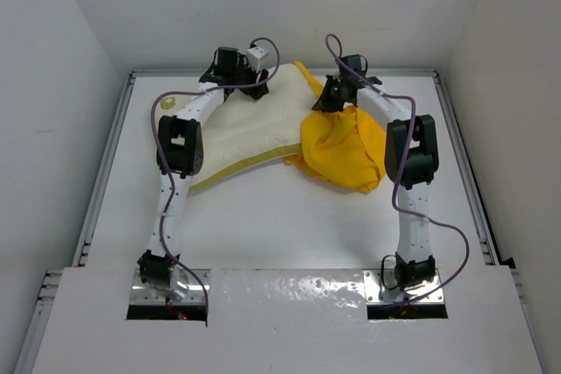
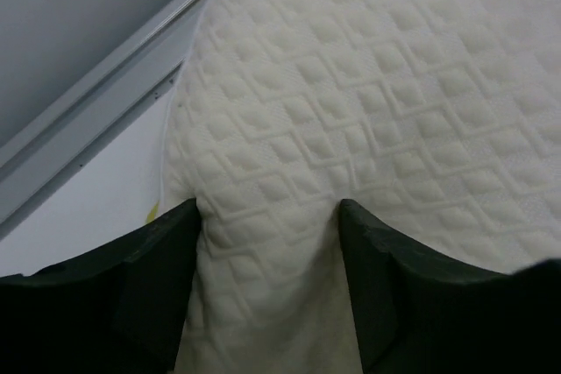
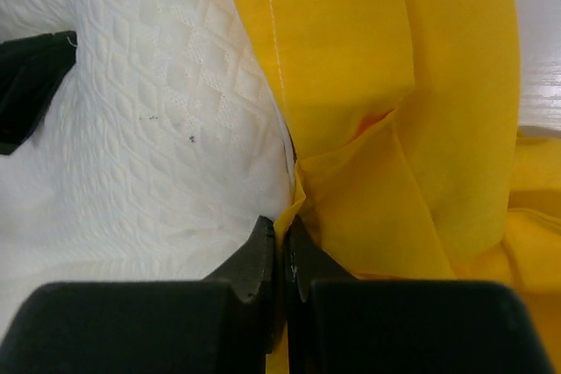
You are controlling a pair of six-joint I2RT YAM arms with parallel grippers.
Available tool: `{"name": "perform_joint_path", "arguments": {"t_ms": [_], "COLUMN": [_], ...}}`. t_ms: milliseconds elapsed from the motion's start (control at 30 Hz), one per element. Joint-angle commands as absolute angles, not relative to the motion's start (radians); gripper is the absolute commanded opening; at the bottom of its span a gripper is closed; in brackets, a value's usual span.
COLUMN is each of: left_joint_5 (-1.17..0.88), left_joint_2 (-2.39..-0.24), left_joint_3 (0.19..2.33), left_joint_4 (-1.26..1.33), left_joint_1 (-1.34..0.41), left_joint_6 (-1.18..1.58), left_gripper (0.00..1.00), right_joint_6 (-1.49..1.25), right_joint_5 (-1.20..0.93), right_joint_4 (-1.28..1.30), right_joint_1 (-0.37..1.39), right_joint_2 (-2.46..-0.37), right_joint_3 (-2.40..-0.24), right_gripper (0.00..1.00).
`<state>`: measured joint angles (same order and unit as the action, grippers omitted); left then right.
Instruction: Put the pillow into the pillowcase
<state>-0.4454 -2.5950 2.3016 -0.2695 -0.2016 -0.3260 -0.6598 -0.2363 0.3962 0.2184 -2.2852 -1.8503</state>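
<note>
The cream-white quilted pillow point(image 1: 245, 129) lies at the back of the table, with its yellow-green edge band facing the near side. The bright yellow pillowcase point(image 1: 342, 151) is bunched against its right end. My left gripper point(image 1: 254, 85) is at the pillow's far edge. In the left wrist view the gripper point(image 2: 270, 208) has its jaws partly closed, squeezing a bulge of the pillow point(image 2: 368, 85). My right gripper point(image 1: 331, 98) is at the seam between the two. In the right wrist view the gripper point(image 3: 283, 221) is shut on a thin edge of the pillowcase point(image 3: 394, 85), right beside the pillow point(image 3: 149, 129).
A small yellowish patch of the pillow shows at its left end. The table's raised metal rail point(image 2: 105, 102) runs close behind the pillow. White walls enclose the back and sides. Purple cables loop off both arms.
</note>
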Motion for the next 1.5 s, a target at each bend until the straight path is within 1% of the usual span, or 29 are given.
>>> {"name": "perform_joint_path", "arguments": {"t_ms": [0, 33, 67, 100, 133, 167, 200, 233, 267, 333, 367, 467, 533, 700, 800, 867, 933, 1033, 1067, 1133, 1167, 1200, 1233, 1267, 1300, 1333, 1367, 1400, 1467], "left_joint_5": [-0.471, -0.488, -0.524, -0.540, -0.554, -0.572, -0.603, -0.612, -0.649, -0.705, -0.759, -0.790, -0.796, -0.939, -0.980, -0.986, -1.008, -1.064, -1.074, -1.086, -1.085, -1.078, -1.083, -1.097, -1.117, -1.152, -1.160, -1.143, -1.088], "left_joint_2": [-2.625, -2.608, -2.558, -2.525, -2.492, -2.414, -2.373, -2.338, -2.291, -2.284, -2.281, -2.272, -2.264, -2.269, -2.269, -2.270, -2.270, -2.269, -2.267, -2.266, -2.263, -2.260, -2.257, -2.244, -2.235, -2.208, -2.197, -2.192, -2.201], "left_joint_3": [2.320, 2.300, 2.239, 2.197, 2.156, 2.110, 2.026, 1.991, 1.977, 2.041, 2.060, 2.118, 2.152, 2.236, 2.258, 2.243, 2.202, 2.129, 2.115, 2.088, 2.100, 2.117, 2.138, 2.178, 2.190, 2.194, 2.197, 2.207, 2.255], "left_joint_4": [-0.444, -0.448, -0.452, -0.453, -0.454, -0.460, -0.488, -0.506, -0.594, -0.775, -0.825, -0.980, -1.029, -1.094, -1.100, -1.086, -1.106, -1.149, -1.152, -1.147, -1.152, -1.152, -1.147, -1.091, -1.033, -0.947, -0.761, -0.689, -0.583], "left_joint_1": [-0.195, -0.190, -0.189, -0.190, -0.195, -0.199, -0.215, -0.224, -0.239, -0.247, -0.258, -0.307, -0.334, -0.390, -0.402, -0.400, -0.397, -0.400, -0.402, -0.403, -0.402, -0.394, -0.384, -0.370, -0.329, -0.305, -0.284, -0.249, -0.232], "left_joint_6": [-0.475, -0.489, -0.535, -0.572, -0.624, -0.684, -0.833, -0.903, -1.025, -1.147, -1.184, -1.315, -1.351, -1.351, -1.303, -1.234, -1.200, -1.183, -1.181, -1.164, -1.164, -1.155, -1.137, -1.044, -0.957, -0.858, -0.642, -0.552, -0.421], "left_gripper": [0.54, 0.43, 0.17, 0.07, 0.01, 0.00, 0.00, 0.00, 0.00, 0.00, 0.00, 0.00, 0.00, 0.00, 0.00, 0.00, 0.04, 0.10, 0.24, 0.48, 0.99, 1.00, 1.00, 1.00, 1.00, 1.00, 1.00, 1.00, 1.00], "right_joint_6": [-0.672, -0.664, -0.654, -0.653, -0.643, -0.638, -0.634, -0.612, -0.598, -0.549, -0.520, -0.491, -0.474, -0.414, -0.365, -0.339, -0.302, -0.259, -0.238, -0.230, -0.233, -0.254, -0.270, -0.288, -0.304, -0.323, -0.336, -0.353, -0.411], "right_joint_5": [-0.189, -0.184, -0.175, -0.169, -0.163, -0.158, -0.155, -0.150, -0.147, -0.138, -0.138, -0.140, -0.141, -0.091, -0.069, -0.099, -0.176, -0.267, -0.334, -0.388, -0.425, -0.429, -0.425, -0.382, -0.333, -0.278, -0.158, -0.105, -0.026], "right_joint_4": [0.391, 0.394, 0.400, 0.402, 0.402, 0.402, 0.396, 0.391, 0.390, 0.396, 0.397, 0.402, 0.394, 0.351, 0.364, 0.370, 0.364, 0.348, 0.354, 0.399, 0.437, 0.451, 0.460, 0.447, 0.431, 0.411, 0.378, 0.368, 0.379], "right_joint_1": [0.212, 0.209, 0.207, 0.204, 0.193, 0.186, 0.178, 0.164, 0.158, 0.152, 0.150, 0.150, 0.150, 0.150, 0.149, 0.149, 0.150, 0.150, 0.153, 0.164, 0.167, 0.172, 0.173, 0.173, 0.172, 0.170, 0.167, 0.163, 0.137], "right_joint_2": [-2.277, -2.269, -2.254, -2.241, -2.229, -2.214, -2.200, -2.172, -2.163, -2.152, -2.154, -2.175, -2.181, -2.154, -2.128, -2.102, -2.077, -2.082, -2.115, -2.164, -2.212, -2.227, -2.230, -2.202, -2.171, -2.133, -2.090, -2.009, -1.939], "right_joint_3": [-1.835, -1.833, -1.830, -1.827, -1.822, -1.816, -1.806, -1.802, -1.805, -1.828, -1.838, -1.885, -1.911, -1.930, -1.942, -1.922, -1.832, -1.815, -1.868, -1.952, -2.045, -2.081, -2.104, -2.091, -2.059, -2.015, -1.920, -1.876, -1.778], "right_gripper": [0.00, 0.00, 0.00, 0.00, 0.00, 0.00, 0.00, 0.00, 0.00, 0.00, 0.00, 0.00, 0.00, 0.00, 0.00, 0.00, 0.00, 0.10, 0.19, 0.31, 0.50, 0.67, 0.78, 0.85, 0.99, 0.99, 0.99, 0.99, 0.99]}}
